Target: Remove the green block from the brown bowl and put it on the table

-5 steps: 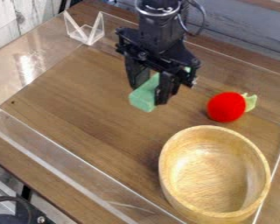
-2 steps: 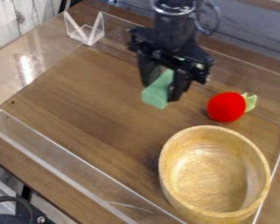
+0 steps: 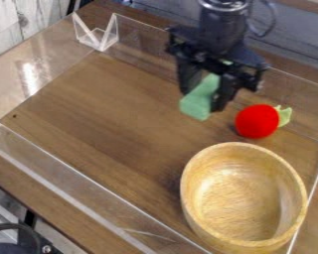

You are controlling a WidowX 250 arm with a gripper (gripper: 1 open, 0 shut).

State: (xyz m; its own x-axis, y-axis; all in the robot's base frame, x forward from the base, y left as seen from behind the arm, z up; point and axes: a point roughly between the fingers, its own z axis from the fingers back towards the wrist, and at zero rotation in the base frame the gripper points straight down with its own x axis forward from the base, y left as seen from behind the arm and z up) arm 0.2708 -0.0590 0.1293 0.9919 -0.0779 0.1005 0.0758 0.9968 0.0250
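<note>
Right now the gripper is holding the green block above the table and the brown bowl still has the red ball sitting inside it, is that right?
Not quite. The brown bowl is empty; the red ball lies on the table beside the bowl, as the camera view shows. The gripper does hold the green block above the table.

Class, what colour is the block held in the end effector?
Light green: the green block, seen in the only camera view.
</note>
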